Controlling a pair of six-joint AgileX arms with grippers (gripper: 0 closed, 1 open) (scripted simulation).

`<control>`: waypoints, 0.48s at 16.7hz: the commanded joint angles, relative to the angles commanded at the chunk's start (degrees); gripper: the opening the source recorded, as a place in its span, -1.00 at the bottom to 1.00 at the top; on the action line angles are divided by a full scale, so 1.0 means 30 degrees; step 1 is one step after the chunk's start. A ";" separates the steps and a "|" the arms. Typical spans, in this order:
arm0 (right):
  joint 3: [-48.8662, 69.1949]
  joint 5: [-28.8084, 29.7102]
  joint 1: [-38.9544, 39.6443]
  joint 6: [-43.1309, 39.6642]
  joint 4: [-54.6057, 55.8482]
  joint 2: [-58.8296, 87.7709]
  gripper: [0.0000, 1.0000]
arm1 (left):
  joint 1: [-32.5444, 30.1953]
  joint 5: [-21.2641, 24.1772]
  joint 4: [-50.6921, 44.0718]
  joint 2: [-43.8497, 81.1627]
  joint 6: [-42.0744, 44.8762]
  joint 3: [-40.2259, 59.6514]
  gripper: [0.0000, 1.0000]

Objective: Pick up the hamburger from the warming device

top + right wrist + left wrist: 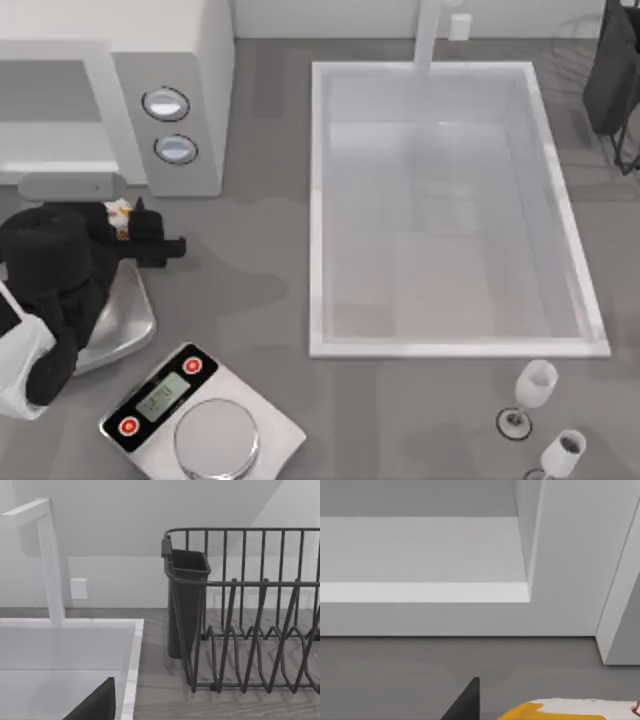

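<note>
The left gripper's (128, 222) jaws are closed on the hamburger (119, 214), whose pale bun and yellow-orange filling peek out between the black fingers; the burger is held just in front of the warming device (190, 60), outside its cavity, above the counter (250, 300) near the left edge; in the left wrist view the same burger (570, 711) sits at the gripper, beside one dark fingertip (467, 702), with the microwave's open cavity beyond; the left arm's black body hangs over a silver metal tray; a scale (200, 415) with two red buttons and a round pan lies at the front edge of the counter; the sink (318, 200) takes up the middle, its faucet (430, 30) at the back edge; two wine glasses (530, 390) stand at the front right corner; the right arm is parked by the dish rack (615, 80) at the back right corner, and whether its jaws are open or closed I cannot tell; the right wrist view faces the dish rack's bars and dark utensil cup (186, 600).
</note>
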 joint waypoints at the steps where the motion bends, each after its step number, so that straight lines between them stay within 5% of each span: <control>1: 0.0000 0.0000 0.0000 0.0000 0.0000 0.0000 1.00 | 0.0000 0.0000 0.0000 0.0000 0.0000 0.0000 -0.70; 8: 0.0000 0.0000 0.0000 0.0000 0.0000 0.0000 1.00 | 0.0000 0.0000 0.0000 0.0000 0.0000 0.0000 0.36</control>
